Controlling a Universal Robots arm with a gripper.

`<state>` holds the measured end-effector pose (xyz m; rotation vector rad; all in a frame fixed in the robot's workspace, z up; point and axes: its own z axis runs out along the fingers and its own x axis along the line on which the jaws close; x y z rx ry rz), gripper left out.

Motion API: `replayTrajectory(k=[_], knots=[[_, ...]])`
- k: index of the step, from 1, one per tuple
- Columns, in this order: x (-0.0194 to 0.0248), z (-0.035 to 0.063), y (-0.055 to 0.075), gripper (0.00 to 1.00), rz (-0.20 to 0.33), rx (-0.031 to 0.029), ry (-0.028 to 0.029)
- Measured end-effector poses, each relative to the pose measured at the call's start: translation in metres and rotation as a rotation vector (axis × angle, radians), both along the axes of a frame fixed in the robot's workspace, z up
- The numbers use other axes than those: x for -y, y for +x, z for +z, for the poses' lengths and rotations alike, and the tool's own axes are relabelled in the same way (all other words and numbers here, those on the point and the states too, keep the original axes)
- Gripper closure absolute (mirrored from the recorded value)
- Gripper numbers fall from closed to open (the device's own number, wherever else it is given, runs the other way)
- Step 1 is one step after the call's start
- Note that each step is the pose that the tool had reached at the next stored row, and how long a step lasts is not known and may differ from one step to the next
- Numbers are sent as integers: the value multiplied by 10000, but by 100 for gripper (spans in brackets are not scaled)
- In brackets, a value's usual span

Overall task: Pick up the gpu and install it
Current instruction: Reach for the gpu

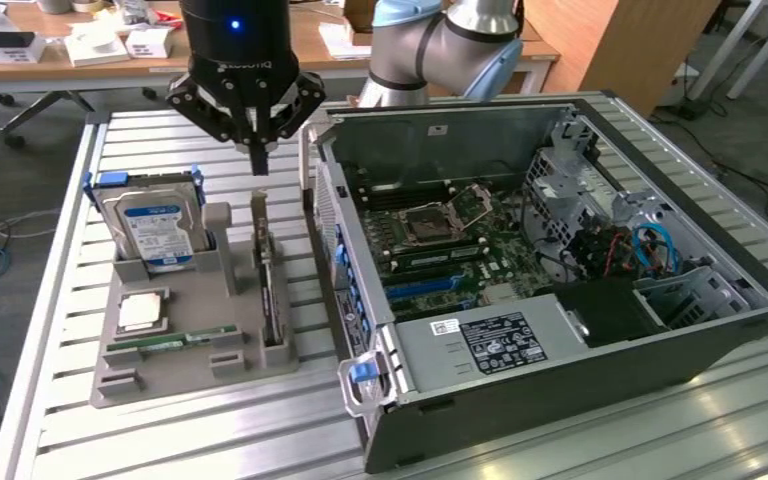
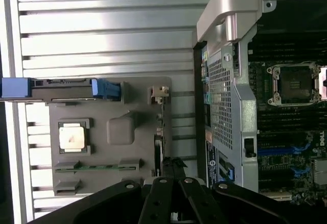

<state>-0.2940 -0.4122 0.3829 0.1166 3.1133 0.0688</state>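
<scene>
The gpu [image 1: 268,285] is a thin dark card standing on edge in a slot of the grey holder [image 1: 157,378], its silver bracket at the far end. My gripper [image 1: 260,163] hangs just above that far end with its fingers together and nothing between them, and a small gap shows between the fingertips and the card. In the wrist view the gpu [image 2: 159,150] appears edge-on, just ahead of my gripper [image 2: 173,166]. Beside the holder lies the open computer case [image 1: 704,335], with its motherboard [image 1: 444,245] exposed.
The holder also carries a silver hard drive [image 1: 155,228] with a blue-white label, a CPU [image 1: 140,312] and a green RAM stick [image 1: 177,340]. Everything rests on a slatted metal table [image 1: 184,440]. A wooden desk [image 1: 91,50] with boxes stands behind it.
</scene>
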Motion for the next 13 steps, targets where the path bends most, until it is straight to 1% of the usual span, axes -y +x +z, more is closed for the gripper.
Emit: replayTrajectory(k=[3, 5, 6, 13], knots=[[91, -1, -10, 89, 0, 1, 1], [140, 0, -16, 89, 1, 0, 0], [156, -1, -20, 89, 1, 1, 0], [230, -3, -52, 89, 0, 1, 0]])
